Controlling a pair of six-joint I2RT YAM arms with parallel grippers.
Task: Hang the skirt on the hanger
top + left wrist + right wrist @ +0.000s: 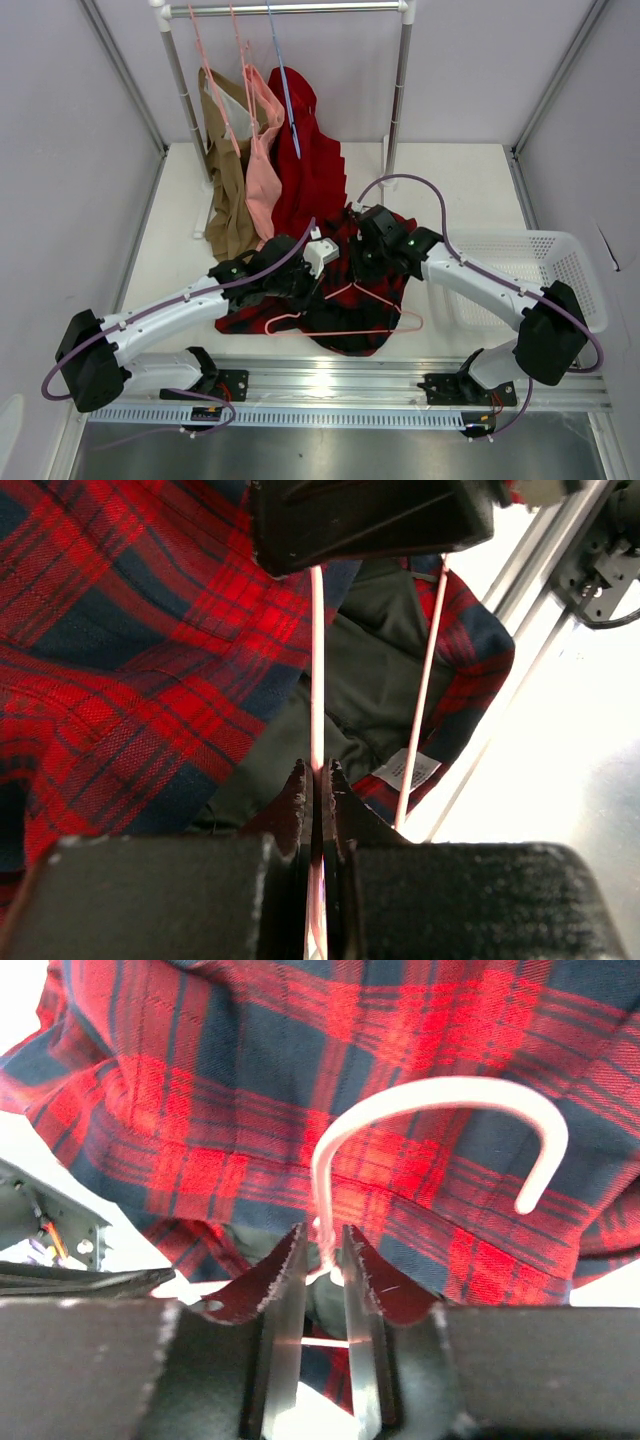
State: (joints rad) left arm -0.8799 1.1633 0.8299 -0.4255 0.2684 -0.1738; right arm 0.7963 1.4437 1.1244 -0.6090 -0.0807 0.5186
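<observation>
Clothes rack [290,8] stands at the far end of a white table [470,190]: metal bar, white corner joints, two uprights. Hanging from the rack are a tan garment [225,190], a pink garment [262,170], a red pleated garment [315,170] and a thin blue hanger [285,80]. Plain grey back wall [480,60] behind the rack, left wall [60,150] and right wall [600,130] either side of it. White perforated basket [570,262] sits right of the rack, nearer the camera. Metal rail [330,382] runs along the table edge opposite the rack, grey floor [330,450] past it. Light is even, with bright glare on the table.
</observation>
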